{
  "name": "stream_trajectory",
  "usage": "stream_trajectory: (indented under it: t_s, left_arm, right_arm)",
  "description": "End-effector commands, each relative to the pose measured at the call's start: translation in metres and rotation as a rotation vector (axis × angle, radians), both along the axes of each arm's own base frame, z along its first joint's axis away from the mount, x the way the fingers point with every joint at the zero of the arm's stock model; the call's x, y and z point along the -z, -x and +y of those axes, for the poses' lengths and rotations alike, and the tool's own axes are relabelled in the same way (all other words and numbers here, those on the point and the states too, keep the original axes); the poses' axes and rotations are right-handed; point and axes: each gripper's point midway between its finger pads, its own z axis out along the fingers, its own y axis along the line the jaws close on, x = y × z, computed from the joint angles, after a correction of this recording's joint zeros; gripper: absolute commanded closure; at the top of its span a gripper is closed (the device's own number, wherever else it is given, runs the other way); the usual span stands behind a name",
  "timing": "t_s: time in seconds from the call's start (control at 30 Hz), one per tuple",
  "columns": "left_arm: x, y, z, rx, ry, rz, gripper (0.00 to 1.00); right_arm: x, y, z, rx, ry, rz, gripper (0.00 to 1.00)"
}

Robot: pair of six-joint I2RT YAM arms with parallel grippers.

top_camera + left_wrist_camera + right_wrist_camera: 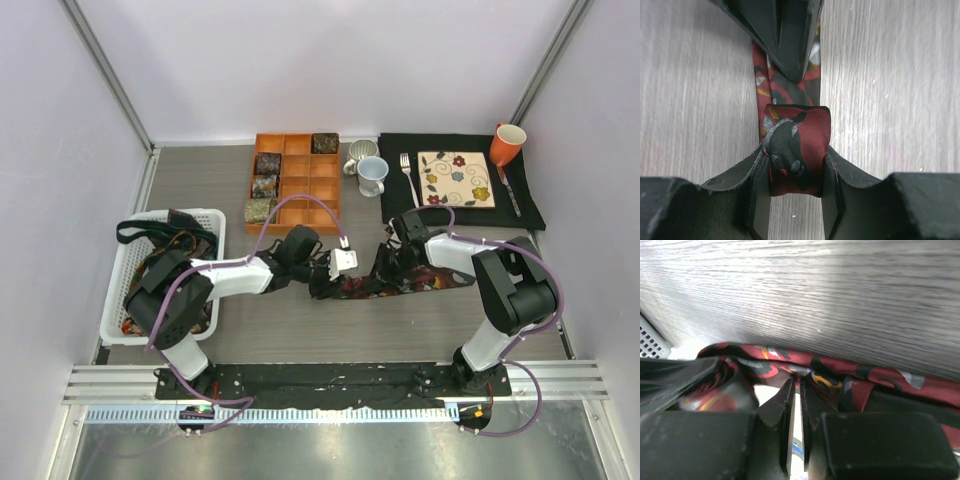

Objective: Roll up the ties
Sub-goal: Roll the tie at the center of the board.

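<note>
Near the desk's middle, my left pincer point(796, 162) clamps the maroon tie point(790, 95) by its roll's sides; right pincer point(795, 384), nearly closed, pins the flat length. Seems soft, slippery.

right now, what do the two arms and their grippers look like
Both the left arm and right arm have white links with bulky black joints and a purple cable looping alongside. The left gripper and right gripper have matte black wedge-shaped fingers.
</note>
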Motion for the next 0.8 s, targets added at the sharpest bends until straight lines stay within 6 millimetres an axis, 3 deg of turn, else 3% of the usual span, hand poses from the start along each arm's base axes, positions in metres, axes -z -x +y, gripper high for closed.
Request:
stream_trajectory:
  t_s: [0.0,0.17,0.3,0.47,0.57,0.77]
  left_arm:
    - [0.032,0.002,0.021,-0.002,-0.156,0.033,0.94]
    - [0.048,0.005,0.03,-0.013,-0.239,0.052,0.94]
    - [0.055,0.008,0.028,-0.006,-0.27,0.038,0.94]
    - [0.06,0.006,0.028,-0.007,-0.291,0.031,0.93]
    - [0.061,0.005,0.027,-0.009,-0.297,0.029,0.92]
    - [0.062,0.004,0.027,-0.013,-0.303,0.034,0.92]
  right_arm:
    - [0.046,0.013,-0.04,0.032,0.234,0.029,0.85]
    - [0.026,0.002,-0.026,0.013,0.146,-0.039,0.84]
    - [-0.017,-0.015,-0.005,-0.003,0.016,-0.157,0.8]
    - [-0.067,-0.022,0.022,-0.043,-0.162,-0.221,0.57]
    - [-0.077,-0.019,0.035,-0.072,-0.205,-0.222,0.53]
    - [-0.063,-0.011,0.048,-0.119,-0.201,-0.189,0.53]
